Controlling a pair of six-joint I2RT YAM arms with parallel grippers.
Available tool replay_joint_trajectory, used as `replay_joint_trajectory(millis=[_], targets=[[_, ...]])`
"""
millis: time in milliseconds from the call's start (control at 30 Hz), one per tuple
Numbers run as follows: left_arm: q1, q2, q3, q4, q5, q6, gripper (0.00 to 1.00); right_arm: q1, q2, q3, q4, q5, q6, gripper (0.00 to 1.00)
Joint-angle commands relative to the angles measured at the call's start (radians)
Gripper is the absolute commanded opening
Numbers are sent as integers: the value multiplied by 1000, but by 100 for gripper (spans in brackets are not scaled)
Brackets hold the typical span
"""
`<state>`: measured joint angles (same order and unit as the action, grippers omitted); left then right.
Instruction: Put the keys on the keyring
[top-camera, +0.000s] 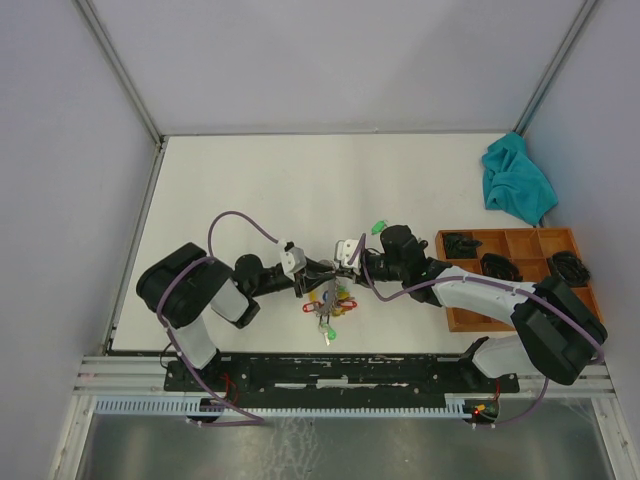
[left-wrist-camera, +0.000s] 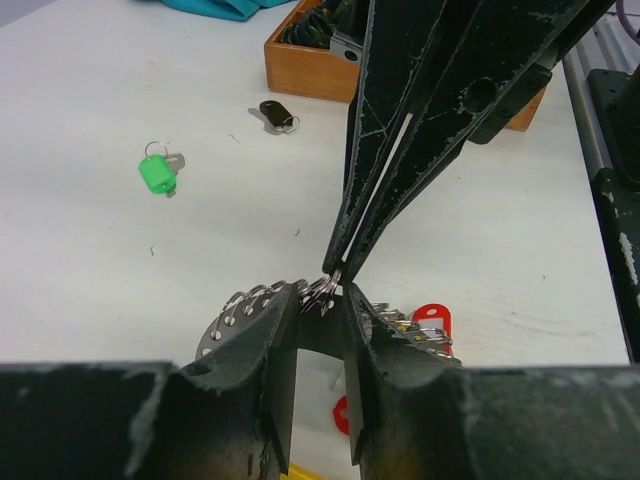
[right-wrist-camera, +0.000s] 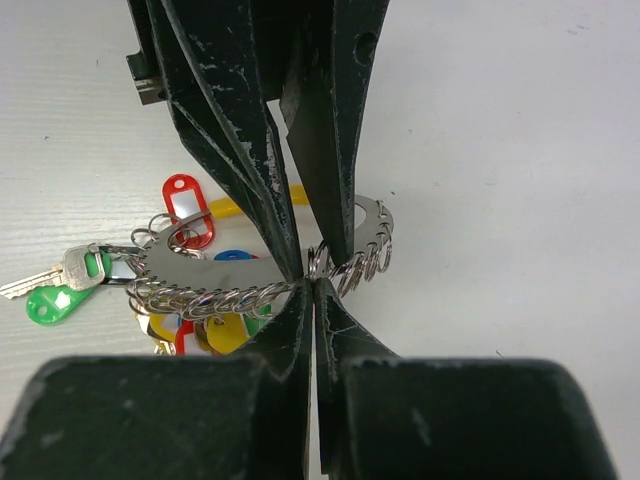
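Note:
The keyring (right-wrist-camera: 200, 268) is a silvery crescent plate edged with small split rings, with red, yellow, green and blue tags under it. It also shows in the top view (top-camera: 328, 300) and the left wrist view (left-wrist-camera: 228, 318). My left gripper (left-wrist-camera: 320, 312) is slightly open around the plate's edge and closing, well above the table. My right gripper (right-wrist-camera: 313, 283) is shut, its tips pinching one small split ring on the plate's edge. The green-headed key (left-wrist-camera: 157, 172) and the dark key (left-wrist-camera: 277, 113) lie loose on the table beyond. The green key also shows in the top view (top-camera: 378, 229).
A wooden compartment tray (top-camera: 510, 232) with dark items stands at the right, its corner in the left wrist view (left-wrist-camera: 300, 62). A teal cloth (top-camera: 517, 178) lies at the back right. Both grippers (top-camera: 330, 274) meet tip to tip near the middle of the table.

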<state>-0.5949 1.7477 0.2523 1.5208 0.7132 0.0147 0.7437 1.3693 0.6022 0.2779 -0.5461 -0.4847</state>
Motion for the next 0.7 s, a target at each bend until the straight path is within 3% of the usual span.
replay_joint_trajectory(millis=[0,233,433,667], targets=[[1,13,13,208,38,-13,27,-1,-10,43,45,-19,-4,2],[1,5,-9,208,32,11,3,-9,-36,30,20,7,-17,4],[1,-43,-14,146,19,12,3,-12,-64,22,-55,103,-30,23],[-15,-181,16,-191,-53,76,3,-17,-125,-26,-26,131,-31,27]])
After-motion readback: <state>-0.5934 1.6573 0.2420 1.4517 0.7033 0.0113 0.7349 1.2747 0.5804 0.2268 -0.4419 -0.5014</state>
